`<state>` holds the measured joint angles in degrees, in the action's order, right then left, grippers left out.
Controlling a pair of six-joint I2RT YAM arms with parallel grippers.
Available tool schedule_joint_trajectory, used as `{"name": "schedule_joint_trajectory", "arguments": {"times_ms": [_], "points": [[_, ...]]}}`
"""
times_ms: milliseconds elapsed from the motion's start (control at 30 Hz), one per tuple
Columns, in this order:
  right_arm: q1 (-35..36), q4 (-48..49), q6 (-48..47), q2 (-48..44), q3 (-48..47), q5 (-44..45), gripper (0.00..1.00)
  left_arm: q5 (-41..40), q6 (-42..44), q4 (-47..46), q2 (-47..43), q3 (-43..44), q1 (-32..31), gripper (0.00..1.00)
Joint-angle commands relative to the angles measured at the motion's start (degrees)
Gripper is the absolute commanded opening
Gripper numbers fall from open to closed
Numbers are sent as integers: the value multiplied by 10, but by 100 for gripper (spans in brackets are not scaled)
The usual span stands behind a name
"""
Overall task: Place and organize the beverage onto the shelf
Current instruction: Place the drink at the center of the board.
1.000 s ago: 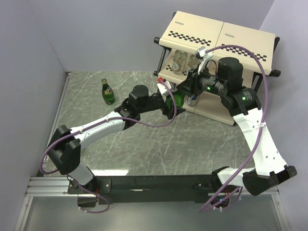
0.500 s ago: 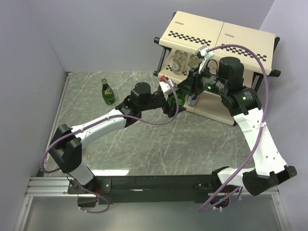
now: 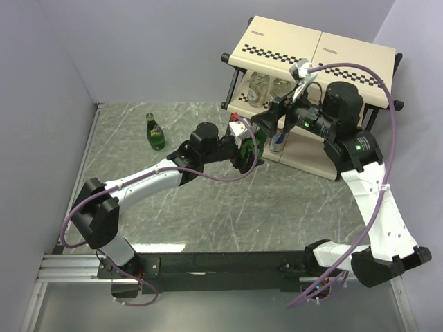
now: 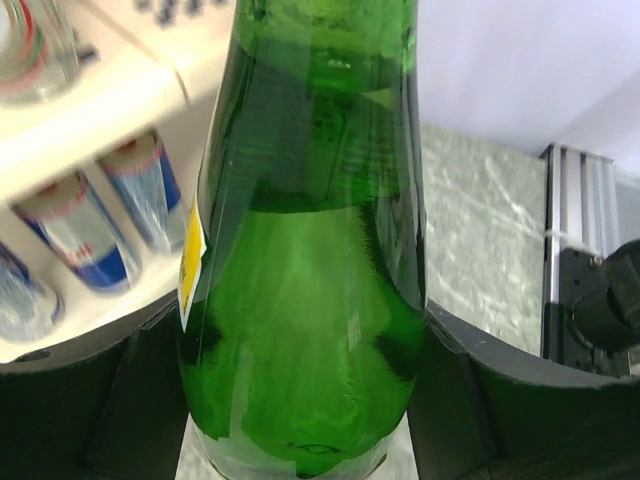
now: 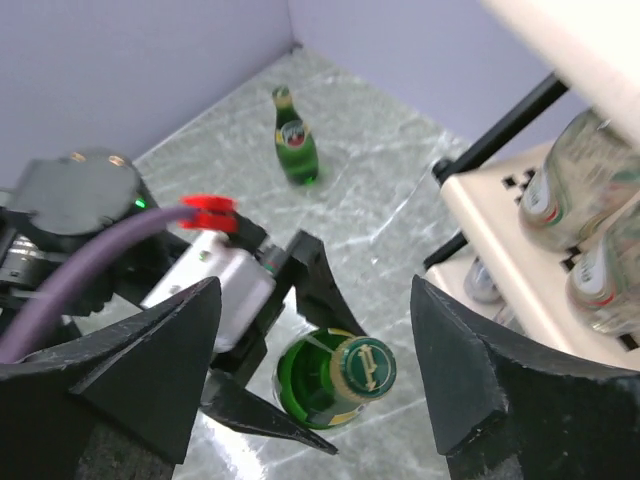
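A green glass bottle (image 4: 310,300) with a yellow label edge fills the left wrist view, and my left gripper (image 4: 305,400) is shut on its body, one black finger against each side. From above, this bottle (image 3: 250,143) is just in front of the shelf (image 3: 318,48), at its lower left corner. My right gripper (image 5: 315,290) hangs open over it, with the green cap (image 5: 365,367) below and between its spread fingers, touching neither. A second green bottle (image 3: 155,133) stands alone on the table at the far left. Two clear bottles (image 5: 570,180) stand on the middle tier.
Slim silver-and-blue cans (image 4: 80,230) stand on the shelf's lowest tier, right behind the held bottle. The shelf's black frame leg (image 5: 500,135) runs down beside them. Purple walls close in the marble table (image 3: 208,207) at the left and back.
My right gripper has opened, let go of the bottle's neck and pulled up. The left gripper with the bottle has sunk slightly.
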<state>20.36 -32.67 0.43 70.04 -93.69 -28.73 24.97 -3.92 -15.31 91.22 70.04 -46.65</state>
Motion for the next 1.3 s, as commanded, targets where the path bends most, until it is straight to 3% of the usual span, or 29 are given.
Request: {"name": "schedule_joint_trajectory", "arguments": {"times_ms": [0, 367, 567, 833, 1133, 1267], "points": [[-2, 47, 1, -28, -19, 7, 84, -4, -9, -77, -39, 21, -3, 0], [-44, 45, -31, -100, -11, 54, 88, -36, -2, -67, -47, 43, -3, 0], [-96, 10, -67, -161, 39, 69, 87, -77, 2, -12, -43, 119, 4, 0], [-120, -8, -118, -239, 213, 64, 83, -113, 5, 48, -10, 259, 20, 0], [-121, -15, -214, -290, 417, -101, 79, -157, 13, 100, 90, 462, 46, 0], [-121, -51, -246, -278, 424, -137, 78, -164, 16, 95, 133, 548, 59, 0]]}}
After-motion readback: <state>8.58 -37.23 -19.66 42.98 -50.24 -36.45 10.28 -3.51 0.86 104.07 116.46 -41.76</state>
